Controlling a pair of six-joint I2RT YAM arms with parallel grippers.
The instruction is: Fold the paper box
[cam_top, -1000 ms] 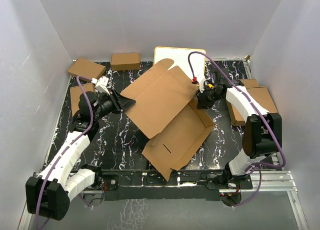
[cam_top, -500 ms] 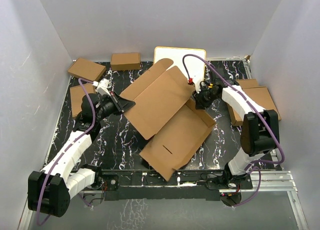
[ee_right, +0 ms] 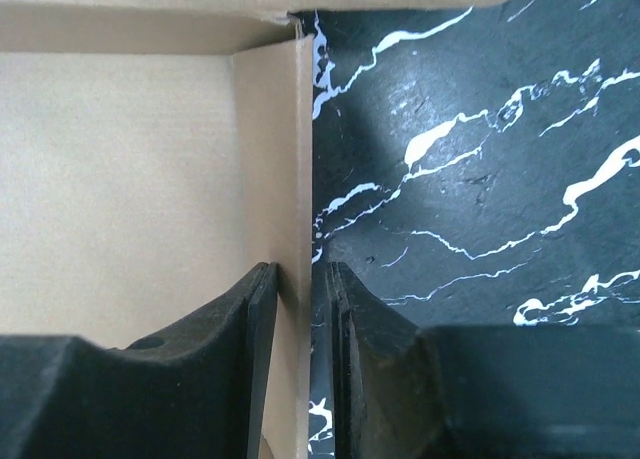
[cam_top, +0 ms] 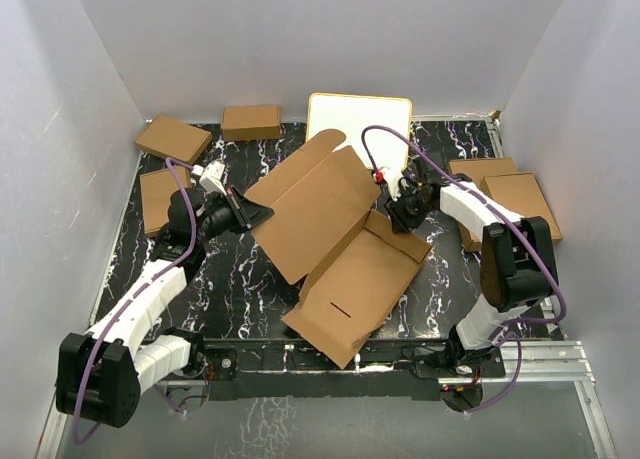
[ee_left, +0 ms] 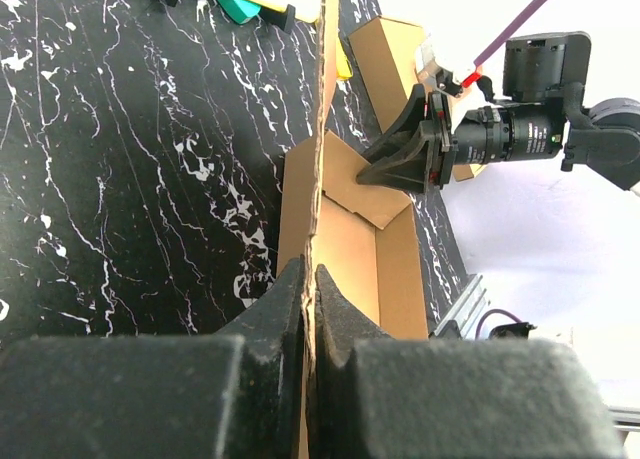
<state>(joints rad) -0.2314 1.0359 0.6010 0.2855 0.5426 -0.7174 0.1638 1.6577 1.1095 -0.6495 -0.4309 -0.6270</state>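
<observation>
The paper box (cam_top: 345, 279) lies in the middle of the black table (cam_top: 240, 279), between your two arms. Its near half is a shallow tray with low walls standing up. That tray has stayed in about the same place in the last second.

A bit farther back, your right gripper (cam_top: 398, 217) has come down and in toward the tray's far corner. In the right wrist view its jaws stand on both sides of a thin side wall. One jaw touches the wall and the other shows a thin gap, so I cannot tell if it is really pinching.

Your left gripper (cam_top: 262, 211) is clamped tight on the left edge of the big flap. In the left wrist view the card is squeezed between its fingers (ee_left: 275, 319). The flap now sits a little lower than before.

Farthest back, more of the white board (cam_top: 360, 117) shows now.

I think the lid is still open, away from the tray, so the fold is only part done.
</observation>
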